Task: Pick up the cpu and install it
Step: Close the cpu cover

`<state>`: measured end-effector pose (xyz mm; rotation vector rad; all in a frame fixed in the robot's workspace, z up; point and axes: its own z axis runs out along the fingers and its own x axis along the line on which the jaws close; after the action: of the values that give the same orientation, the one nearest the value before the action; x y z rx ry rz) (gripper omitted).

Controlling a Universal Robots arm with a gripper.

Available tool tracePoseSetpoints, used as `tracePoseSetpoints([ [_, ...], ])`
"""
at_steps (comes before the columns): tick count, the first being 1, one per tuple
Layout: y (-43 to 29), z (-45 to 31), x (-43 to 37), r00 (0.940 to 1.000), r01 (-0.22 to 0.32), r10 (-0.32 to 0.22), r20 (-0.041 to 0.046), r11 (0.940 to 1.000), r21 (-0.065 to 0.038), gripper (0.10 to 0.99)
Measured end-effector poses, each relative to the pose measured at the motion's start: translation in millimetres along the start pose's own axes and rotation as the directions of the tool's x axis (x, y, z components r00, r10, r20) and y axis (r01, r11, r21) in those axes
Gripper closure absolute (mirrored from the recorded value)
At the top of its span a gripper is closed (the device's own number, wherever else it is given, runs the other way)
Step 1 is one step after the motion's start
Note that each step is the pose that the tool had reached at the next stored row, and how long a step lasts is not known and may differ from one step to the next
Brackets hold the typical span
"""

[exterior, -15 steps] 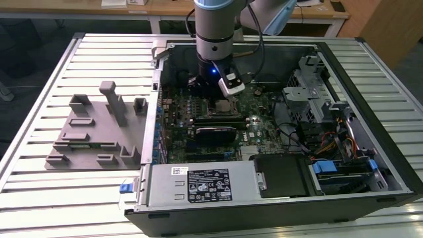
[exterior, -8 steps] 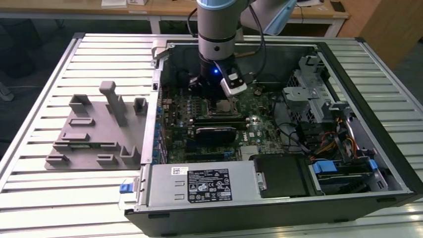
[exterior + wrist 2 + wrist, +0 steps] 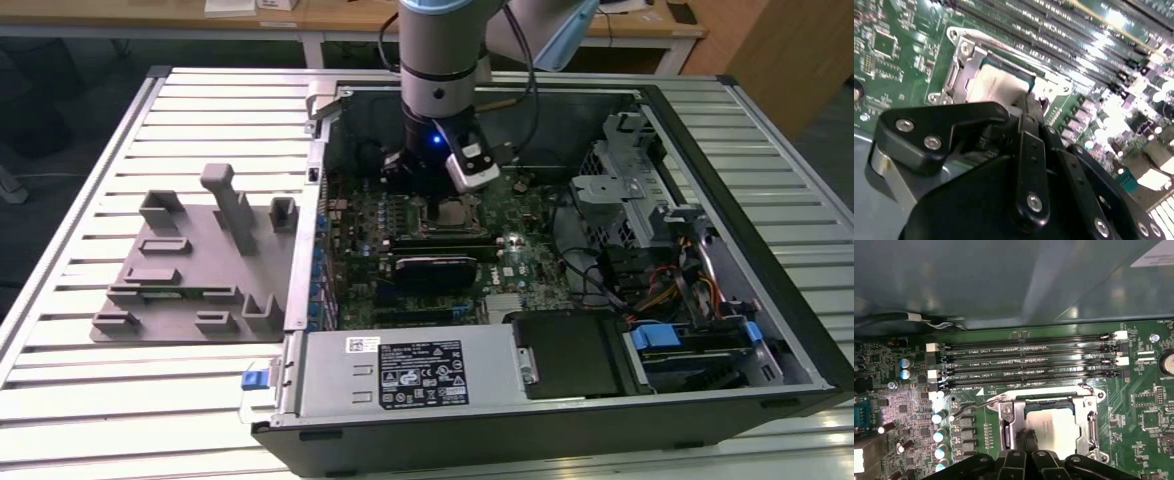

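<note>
Presently the cpu lies flat within the metal socket frame on the motherboard (just beside the memory slots), apparently squared so it seats evenly. The gripper hangs at its edge; it is closed and holding nothing.

Shiny metal cpu, glossy PCB
</note>
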<state>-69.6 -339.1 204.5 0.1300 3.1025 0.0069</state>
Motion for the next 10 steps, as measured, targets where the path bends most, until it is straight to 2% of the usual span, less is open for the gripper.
tracePoseSetpoints([
  [6, 0.0, -11.5, -0.4, 1.0000, 0.000, 0.000, 0.0005, 1.0000, 0.000, 0.980],
  [10, 0.1, -11.6, -1.1, 1.0000, 0.000, 0.000, 0.0005, 1.0000, 0.000, 0.980],
])
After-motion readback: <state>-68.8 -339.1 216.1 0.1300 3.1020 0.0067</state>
